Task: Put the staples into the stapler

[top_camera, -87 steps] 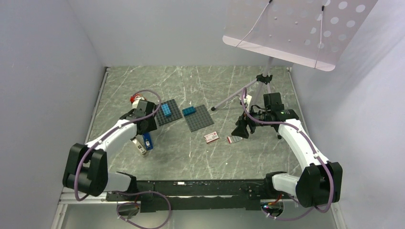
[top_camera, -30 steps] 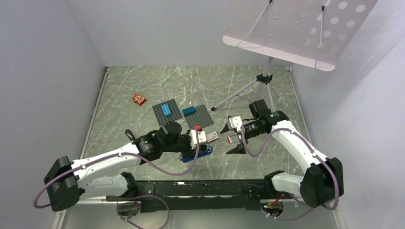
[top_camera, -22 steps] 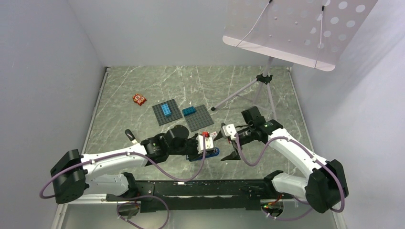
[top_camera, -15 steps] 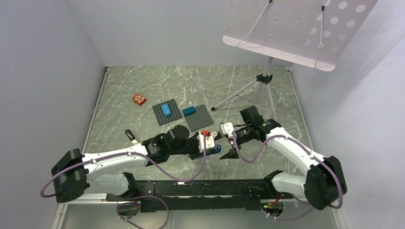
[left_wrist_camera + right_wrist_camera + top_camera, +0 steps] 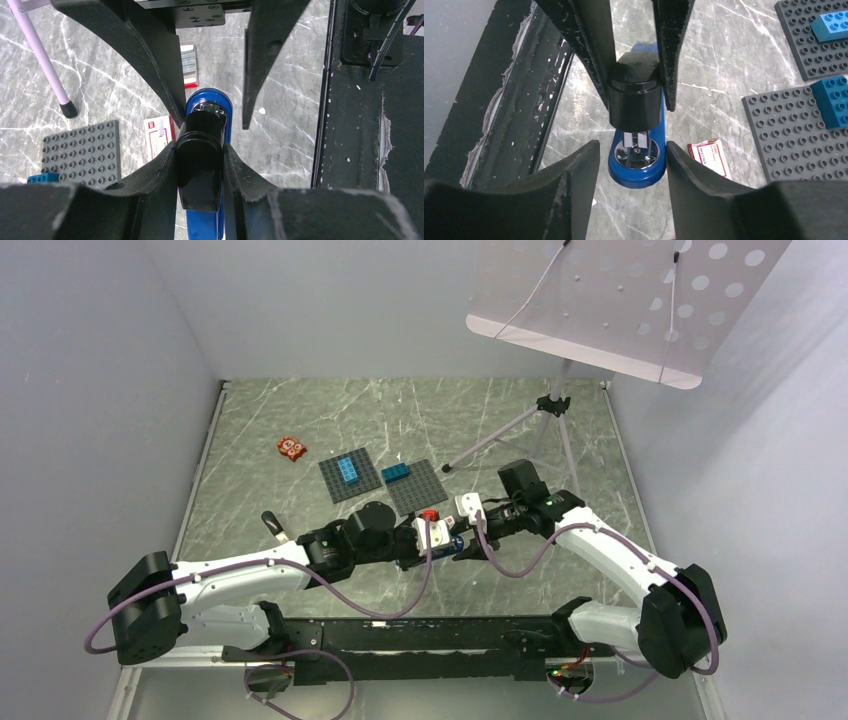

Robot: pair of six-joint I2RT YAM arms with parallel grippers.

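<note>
Left wrist: black-topped blue stapler clamped in left tool, right tool spread around its nose.

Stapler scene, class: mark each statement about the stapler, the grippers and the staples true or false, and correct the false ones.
1. The left gripper is shut on the stapler. True.
2. The right gripper is shut on the stapler's blue nose. False: its fingers stand open, one on each side of the nose.
3. The staple box lies on the table beside the stapler. True.
4. The staple strip is held in the right gripper. False: it lies on the table beyond the stapler's nose.
</note>
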